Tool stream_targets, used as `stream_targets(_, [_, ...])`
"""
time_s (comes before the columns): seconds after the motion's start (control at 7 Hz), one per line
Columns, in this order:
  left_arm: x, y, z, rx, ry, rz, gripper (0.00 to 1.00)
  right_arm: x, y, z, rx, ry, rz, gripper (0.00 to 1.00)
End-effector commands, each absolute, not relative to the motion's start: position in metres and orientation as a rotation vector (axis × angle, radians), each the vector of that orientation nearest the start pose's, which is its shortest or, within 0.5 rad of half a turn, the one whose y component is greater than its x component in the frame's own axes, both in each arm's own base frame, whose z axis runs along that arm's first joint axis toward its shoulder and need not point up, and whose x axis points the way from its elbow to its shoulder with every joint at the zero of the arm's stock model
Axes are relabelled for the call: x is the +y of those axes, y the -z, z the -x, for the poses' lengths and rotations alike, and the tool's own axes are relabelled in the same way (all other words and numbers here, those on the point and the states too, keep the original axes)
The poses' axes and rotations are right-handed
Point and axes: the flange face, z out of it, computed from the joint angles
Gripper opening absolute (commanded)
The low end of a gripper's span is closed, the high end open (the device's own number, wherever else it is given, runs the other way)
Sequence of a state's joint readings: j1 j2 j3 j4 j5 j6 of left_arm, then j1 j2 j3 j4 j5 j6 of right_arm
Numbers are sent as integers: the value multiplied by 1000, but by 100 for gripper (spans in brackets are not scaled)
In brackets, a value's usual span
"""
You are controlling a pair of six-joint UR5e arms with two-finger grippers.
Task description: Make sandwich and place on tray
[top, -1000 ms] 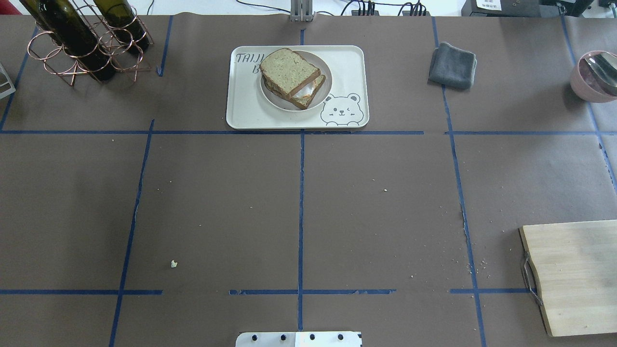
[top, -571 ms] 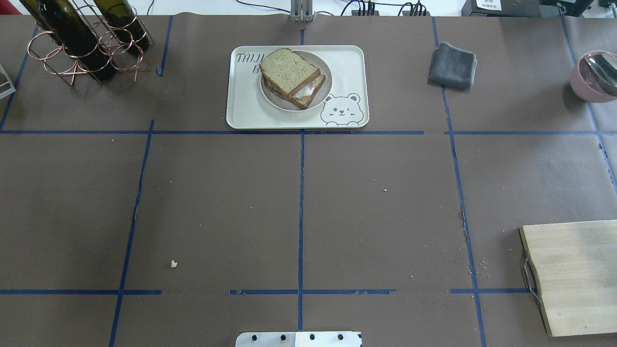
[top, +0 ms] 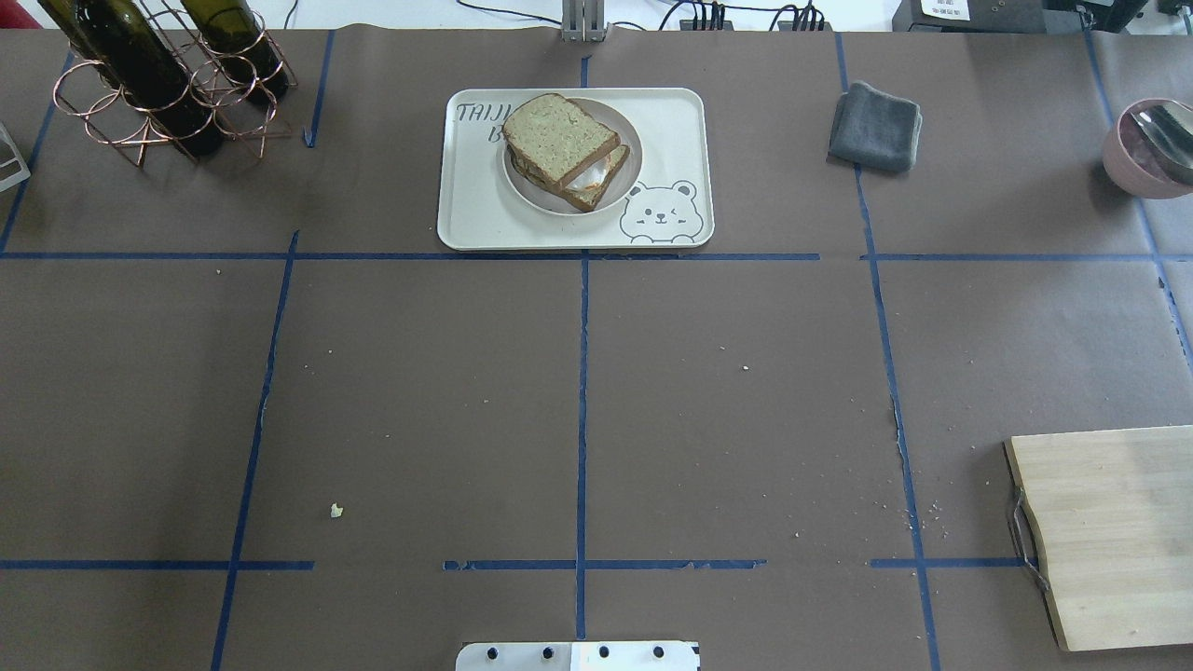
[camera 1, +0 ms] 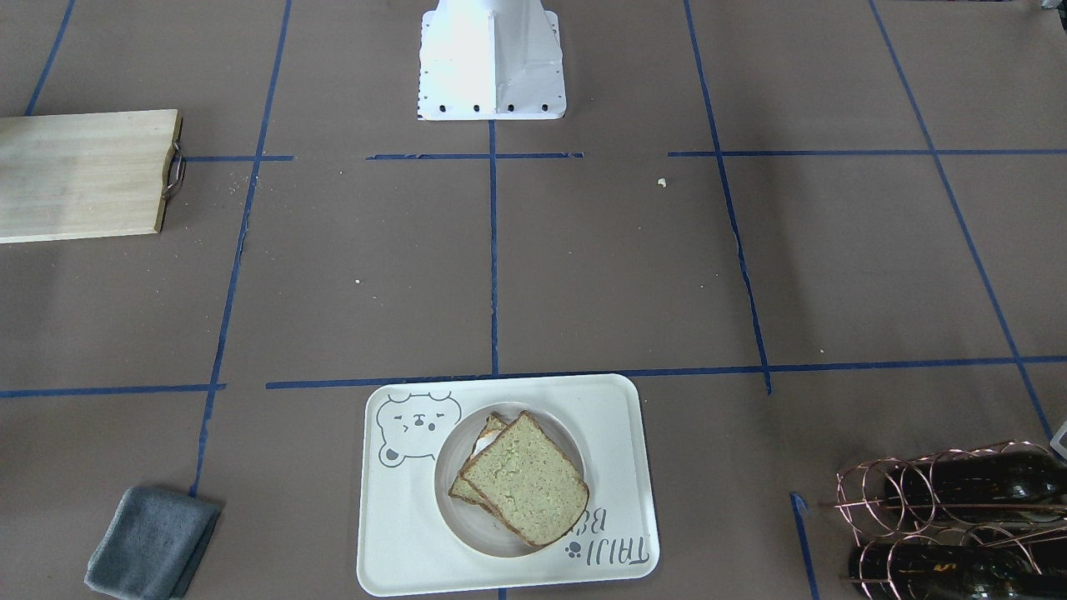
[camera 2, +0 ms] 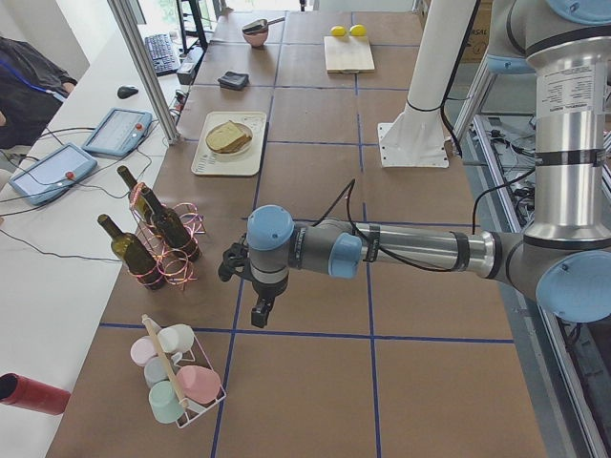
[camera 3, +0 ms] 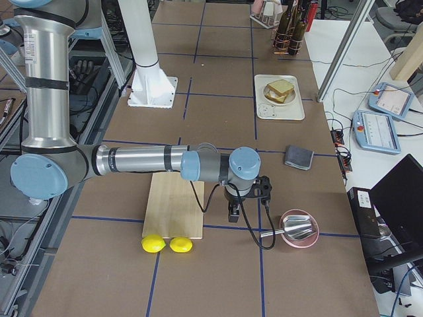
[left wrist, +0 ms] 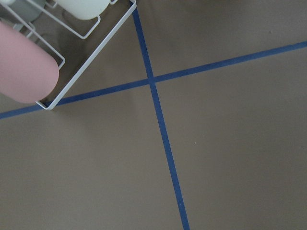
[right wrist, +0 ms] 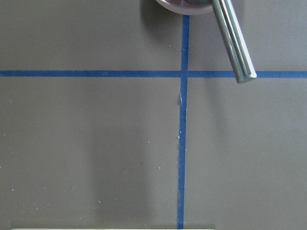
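The sandwich (top: 564, 147), two tan bread slices with a white egg edge (top: 589, 179) between them, lies on a small round plate (top: 630, 149) on the cream bear tray (top: 671, 121) at the table's far middle. It also shows in the front-facing view (camera 1: 523, 482) on the tray (camera 1: 617, 417). My left gripper (camera 2: 258, 310) shows only in the exterior left view, near the cup rack, far from the tray. My right gripper (camera 3: 232, 212) shows only in the exterior right view, beside the cutting board. I cannot tell whether either is open or shut.
A copper wine rack (top: 158, 84) with bottles stands far left. A grey cloth (top: 874, 126) and a pink bowl with a spoon (top: 1146, 144) lie far right. A wooden cutting board (top: 1109, 531) is near right, with two lemons (camera 3: 165, 244) beyond it. A cup rack (camera 2: 177, 372) is near the left gripper.
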State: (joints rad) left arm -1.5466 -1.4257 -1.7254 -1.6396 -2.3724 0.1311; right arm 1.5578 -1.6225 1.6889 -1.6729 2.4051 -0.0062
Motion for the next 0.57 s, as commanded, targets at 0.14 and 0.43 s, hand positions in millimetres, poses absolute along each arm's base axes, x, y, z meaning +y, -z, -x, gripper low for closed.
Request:
stream_targets(0.14, [-433,-647,55,759,-173,-106,100,-458,-643,-70,-829,-38,42,100])
stream_targets(0.43, [-433,-646,55,749,-174,-108,100,-456,-645,-70,-829,-41,46,100])
